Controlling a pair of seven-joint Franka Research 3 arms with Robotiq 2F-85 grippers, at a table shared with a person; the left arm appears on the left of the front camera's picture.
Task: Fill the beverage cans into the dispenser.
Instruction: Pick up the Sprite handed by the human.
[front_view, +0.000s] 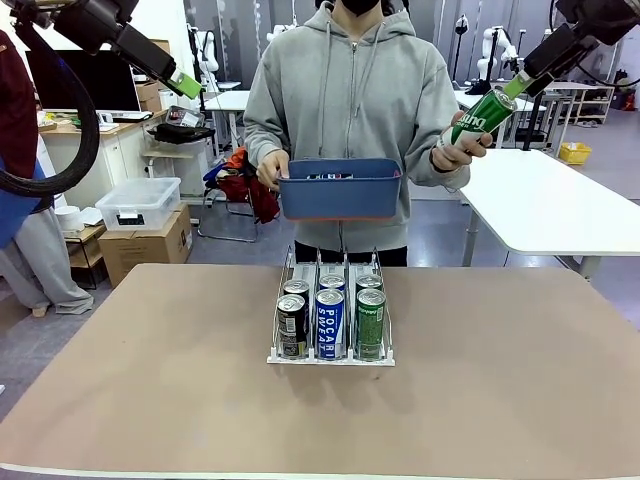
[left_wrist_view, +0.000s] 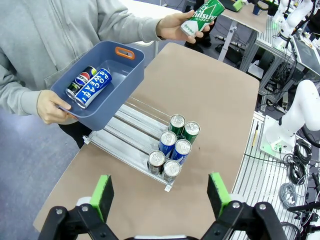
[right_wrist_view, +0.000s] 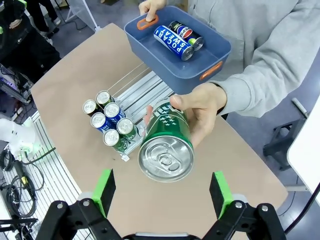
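Six cans in the dispenser, two per lane. Behind it, the person's holding a blue bin with two more, plus one green can. Left gripper and right gripper are both gaping, empty.

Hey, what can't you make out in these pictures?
Front view: the two binned cans, behind the blue bin wall.
Front view: back-row cans in the dispenser, mostly behind the front row.
Right wrist view: green can label, seen end-on, partly under the person's hand.
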